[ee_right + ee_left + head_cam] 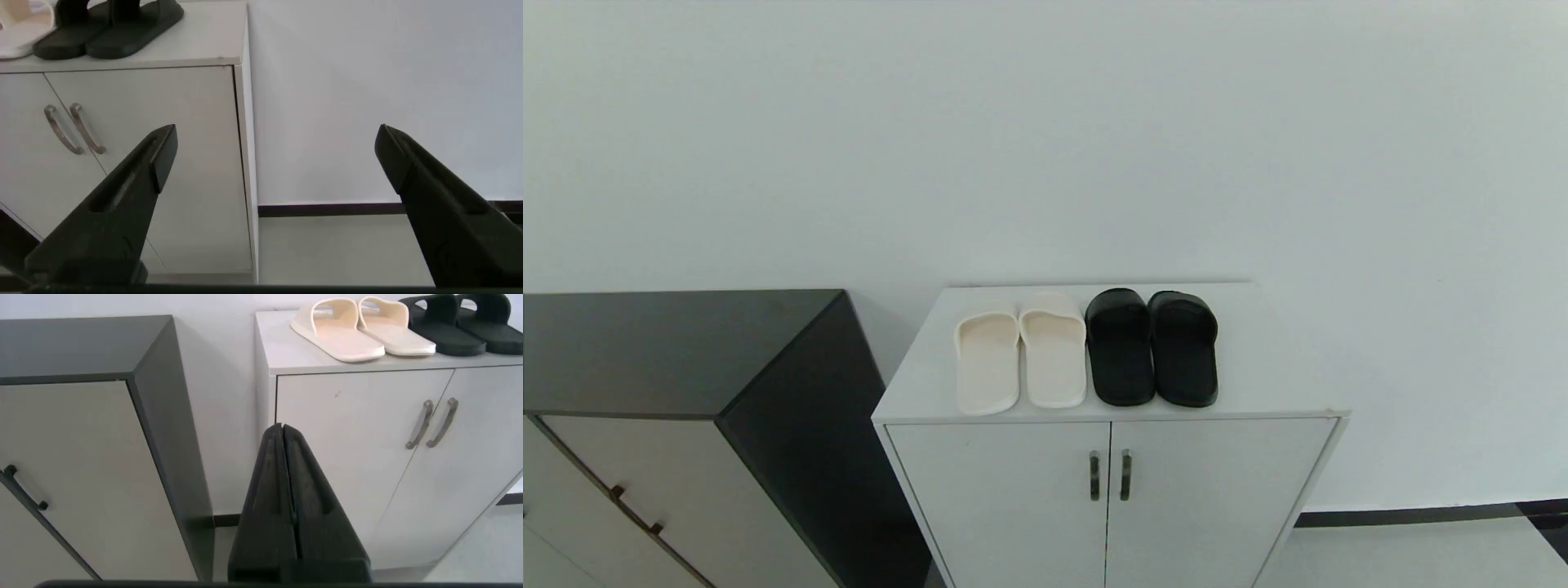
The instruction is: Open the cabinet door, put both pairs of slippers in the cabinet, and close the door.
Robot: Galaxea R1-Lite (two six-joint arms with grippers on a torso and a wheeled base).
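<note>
Slippers (1054, 351), two pairs of smooth moulded slides, cream pair (988, 363) beside black pair (1123, 351), lie atop the white cabinet (1266, 384); its two doors (1005, 498), each with a metal handle (1094, 475), are closed. Left gripper (283, 431) fingers press together, right gripper (275, 137) fingers spread wide.

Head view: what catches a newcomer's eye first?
A pair of cream rubber slippers and a pair of black rubber slippers sit side by side on top of the white two-door cabinet, the cream pair on the robot's left. The cabinet is shut, its metal bar handles meeting at the middle. A black-sided cabinet stands to its left.
</note>
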